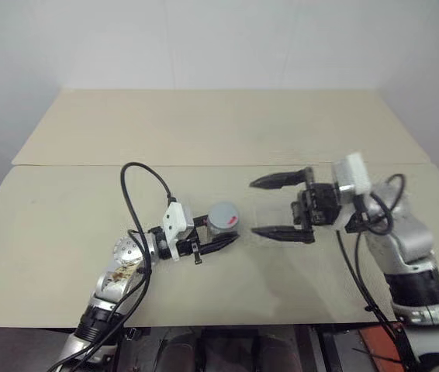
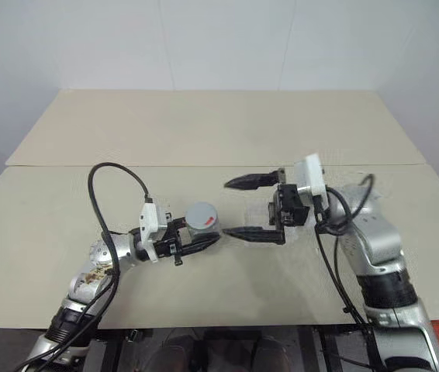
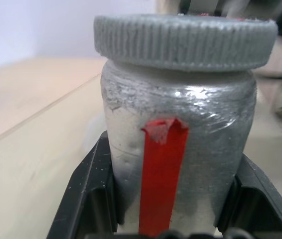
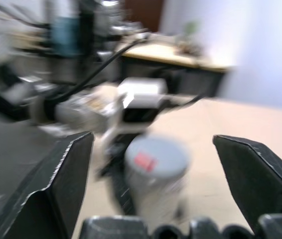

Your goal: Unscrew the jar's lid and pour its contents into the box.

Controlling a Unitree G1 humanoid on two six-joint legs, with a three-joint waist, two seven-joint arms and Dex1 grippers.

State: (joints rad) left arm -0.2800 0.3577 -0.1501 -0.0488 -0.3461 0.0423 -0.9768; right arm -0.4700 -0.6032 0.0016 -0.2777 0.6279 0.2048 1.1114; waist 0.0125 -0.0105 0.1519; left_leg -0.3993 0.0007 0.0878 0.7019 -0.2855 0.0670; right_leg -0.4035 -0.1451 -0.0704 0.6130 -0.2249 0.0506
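Capped jar (image 3: 178, 149) in left gripper (image 1: 221, 242) (right fingers (image 1: 281, 180) seemingly apart)

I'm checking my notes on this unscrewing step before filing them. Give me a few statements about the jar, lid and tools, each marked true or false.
1. The left tool grips the jar. True.
2. The lid is off the jar. False: it sits on top of the jar.
3. The right tool is shut on the lid. False: its jaws stand wide open, apart from the lid.
4. A red strip runs down the jar's side. True.
5. The jar lies on its side on the table. False: it stands upright between the left tool's fingers.
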